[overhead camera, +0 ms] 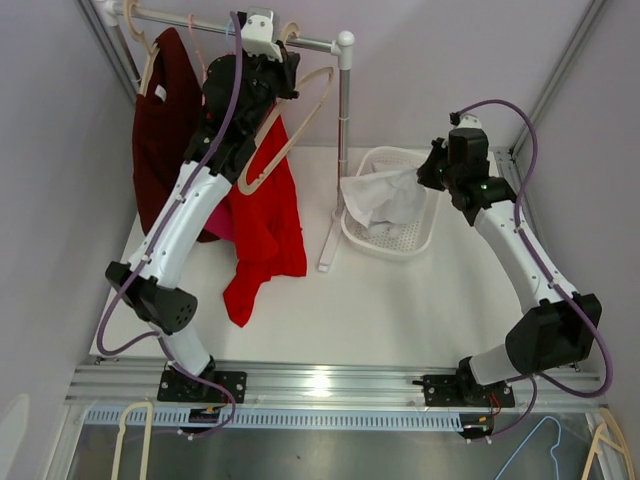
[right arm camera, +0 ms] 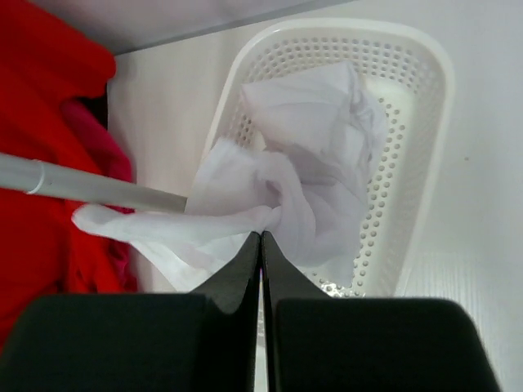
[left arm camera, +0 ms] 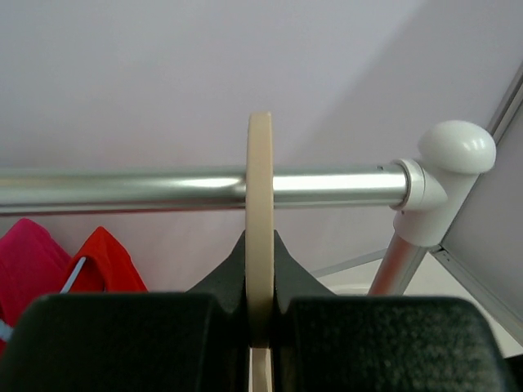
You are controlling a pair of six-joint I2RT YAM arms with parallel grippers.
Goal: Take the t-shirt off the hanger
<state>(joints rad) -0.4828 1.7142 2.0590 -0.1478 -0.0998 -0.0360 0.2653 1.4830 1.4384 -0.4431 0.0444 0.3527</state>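
Observation:
My left gripper is up at the clothes rail and is shut on the hook of a bare cream hanger. In the left wrist view the hanger stands upright between the jaws of the left gripper, in front of the rail. My right gripper is shut on a fold of a white t-shirt that lies partly in a white basket. In the right wrist view the shirt bunches at the tips of the right gripper and trails left over the basket rim.
A red t-shirt and a dark red garment hang on the rail at the left. The rack's upright post stands between them and the basket. Spare hangers lie below the table's front edge.

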